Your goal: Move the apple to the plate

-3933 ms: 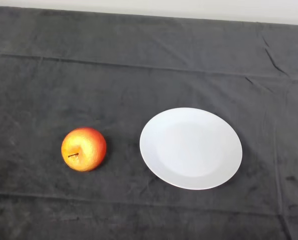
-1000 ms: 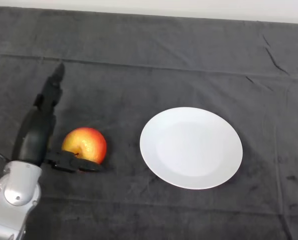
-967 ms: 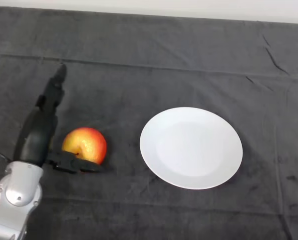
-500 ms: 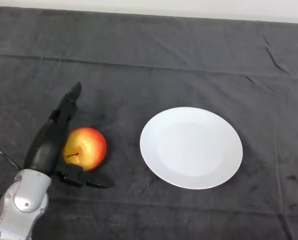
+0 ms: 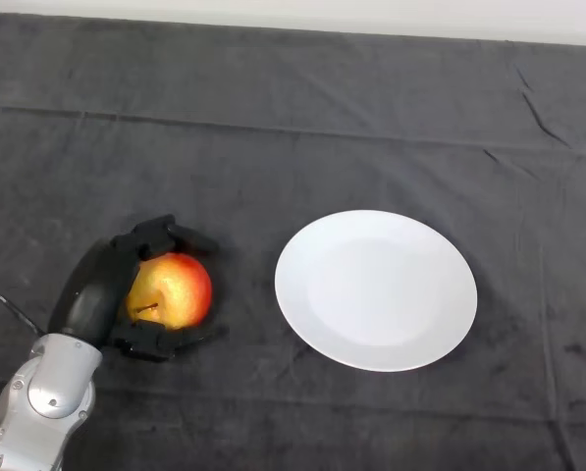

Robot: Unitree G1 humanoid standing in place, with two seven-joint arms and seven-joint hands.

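One black hand (image 5: 96, 294) curled around the apple (image 5: 173, 290) on the dark cloth (image 5: 293, 118), left of the white plate (image 5: 376, 290).

**Dark cloth under a pale strip**

Nearly the whole view is filled by a table (image 5: 302, 118) covered with a dark grey cloth (image 5: 391, 108). The cloth is crossed by long flat creases, with sharper wrinkles gathered toward its right side. Beyond the cloth's far edge, a narrow pale strip (image 5: 371, 18) is seen.
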